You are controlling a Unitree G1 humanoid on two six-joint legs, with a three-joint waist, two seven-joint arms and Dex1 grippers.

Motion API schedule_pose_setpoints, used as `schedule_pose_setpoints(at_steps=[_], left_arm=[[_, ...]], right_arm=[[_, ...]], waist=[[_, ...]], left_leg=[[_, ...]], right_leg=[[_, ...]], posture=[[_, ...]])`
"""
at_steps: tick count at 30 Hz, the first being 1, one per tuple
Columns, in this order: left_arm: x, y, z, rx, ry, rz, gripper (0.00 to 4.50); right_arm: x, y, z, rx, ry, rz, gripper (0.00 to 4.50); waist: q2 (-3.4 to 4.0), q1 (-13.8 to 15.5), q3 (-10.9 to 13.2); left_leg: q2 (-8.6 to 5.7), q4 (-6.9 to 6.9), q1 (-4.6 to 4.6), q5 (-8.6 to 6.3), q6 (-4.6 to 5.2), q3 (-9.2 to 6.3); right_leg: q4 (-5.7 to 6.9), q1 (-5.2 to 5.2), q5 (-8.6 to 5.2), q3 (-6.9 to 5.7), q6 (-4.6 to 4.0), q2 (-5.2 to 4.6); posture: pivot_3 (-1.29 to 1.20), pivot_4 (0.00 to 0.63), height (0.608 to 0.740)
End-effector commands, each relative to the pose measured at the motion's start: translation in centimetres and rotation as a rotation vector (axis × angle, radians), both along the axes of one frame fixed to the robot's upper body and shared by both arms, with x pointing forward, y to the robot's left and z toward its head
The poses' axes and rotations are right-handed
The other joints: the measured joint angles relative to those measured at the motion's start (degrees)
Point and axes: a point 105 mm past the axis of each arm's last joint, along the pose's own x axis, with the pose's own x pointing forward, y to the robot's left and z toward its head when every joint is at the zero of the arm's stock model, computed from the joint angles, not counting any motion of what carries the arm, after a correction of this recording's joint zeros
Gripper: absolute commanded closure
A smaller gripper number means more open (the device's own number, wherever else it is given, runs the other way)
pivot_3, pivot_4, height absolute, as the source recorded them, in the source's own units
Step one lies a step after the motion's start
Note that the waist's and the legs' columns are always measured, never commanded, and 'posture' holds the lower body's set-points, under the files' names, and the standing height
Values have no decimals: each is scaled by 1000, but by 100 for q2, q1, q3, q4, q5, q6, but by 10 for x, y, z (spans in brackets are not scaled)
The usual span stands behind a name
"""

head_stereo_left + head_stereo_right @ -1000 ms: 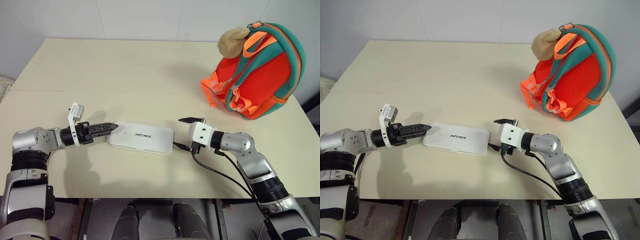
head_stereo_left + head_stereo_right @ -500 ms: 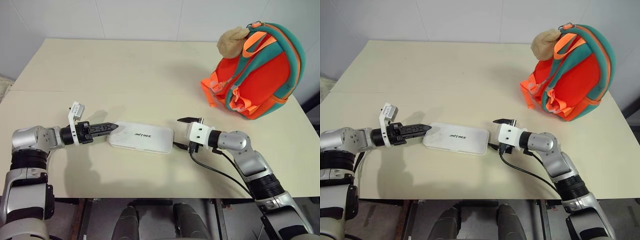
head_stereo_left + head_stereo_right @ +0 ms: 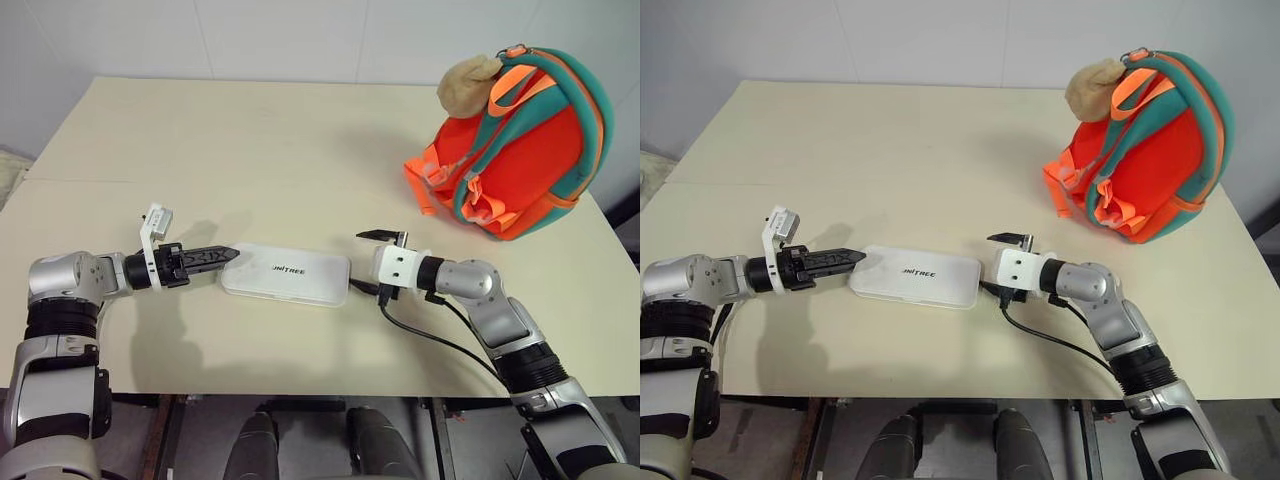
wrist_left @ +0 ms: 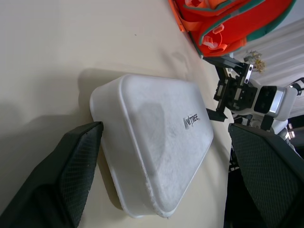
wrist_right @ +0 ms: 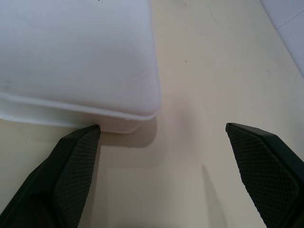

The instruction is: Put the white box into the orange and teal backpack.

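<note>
My left claw (image 3: 222,254) and right claw (image 3: 370,264) both stand wide, empty, at opposite short ends of the white box (image 3: 286,273) lying flat on the tabletop (image 3: 250,150). I should press both ends evenly before lifting. The orange and teal backpack (image 3: 520,140) stands well apart, far right.

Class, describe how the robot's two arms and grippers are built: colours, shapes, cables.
Both arms are silver-grey metal segments with black ribbed joints. The left gripper has black textured fingers and a white bracket. The right gripper has black fingers on a white block, trailing a black cable.
</note>
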Motion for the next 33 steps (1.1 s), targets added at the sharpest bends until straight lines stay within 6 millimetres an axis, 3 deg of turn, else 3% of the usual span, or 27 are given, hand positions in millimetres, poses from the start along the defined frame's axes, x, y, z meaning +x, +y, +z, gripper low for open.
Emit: schedule_pose_setpoints(at_steps=[1, 12, 23, 33], left_arm=[[-3, -3, -5, 5, 17, -23, 0], [-7, 2, -3, -16, 33, -16, 0], [-2, -9, 3, -90, 62, -22, 0], [0, -14, 5, -111, 43, -28, 0]], right_arm=[[-2, -6, 22, -18, -78, 3, 34], [-5, -11, 27, -62, -84, 2, 34], [-20, 20, 28, -41, -42, 139, 34], [-18, 25, 18, -27, -22, 145, 34]], waist=[[1, 7, 1], [3, -16, 2], [2, -19, 2], [3, -17, 2]], left_leg=[[0, 0, -1, 0, 0, 0], [-2, -10, -6, 0, 0, -1], [-2, -9, -6, -1, 0, -1], [-2, -10, -6, -1, 0, -1]], right_leg=[[-1, 0, 0, 0, 0, 0], [-7, -6, -4, -1, 2, -2], [-6, -6, -4, -1, 4, -2], [-6, -7, -4, -1, 4, -2]], posture=[[0, 150, 740], [0, 150, 740], [0, 150, 740], [0, 150, 740]])
